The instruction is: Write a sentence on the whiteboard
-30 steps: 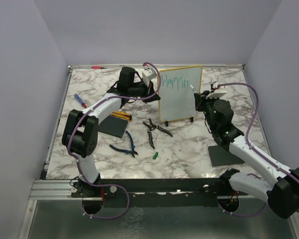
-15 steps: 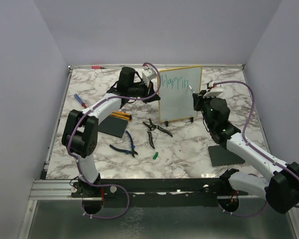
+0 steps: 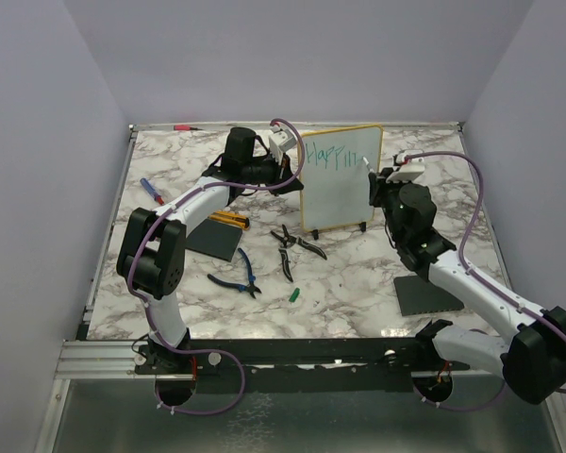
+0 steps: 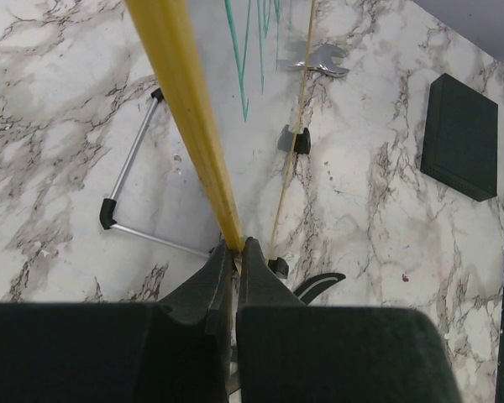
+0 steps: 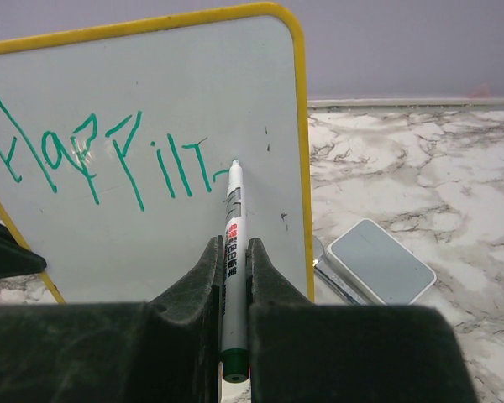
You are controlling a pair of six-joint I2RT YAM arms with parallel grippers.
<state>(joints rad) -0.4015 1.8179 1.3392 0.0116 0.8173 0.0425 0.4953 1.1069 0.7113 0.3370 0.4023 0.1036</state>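
1. While clenching right jaws on the marker (image 5: 233, 243), touching its tip to the whiteboard (image 3: 335, 193), upright at far-centre tabletop (image 3: 358, 283).
2. Clamping its rim (image 4: 193, 134) with left jaws clenched.
3. Risking smearing the sentence (image 5: 92, 159) by overpressing.

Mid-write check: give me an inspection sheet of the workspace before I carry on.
Surface: grey-veined white marble-pattern table, tools scattered on it.
Job's things: small upright white whiteboard with yellow rim, standing; teal-green handwritten sentence, one partial line starting "Happ".
Clutter: blue-handled pliers, black cutters, small green cap, dark grey square pads, blue screwdriver.
Grippers: left gripper shut on the whiteboard's rim; right gripper shut on a white marker, tip at the board.
Cables: purple cables along both arms; the left one loops beside the board's top corner.
Surroundings: plain lavender walls; nothing else seen.
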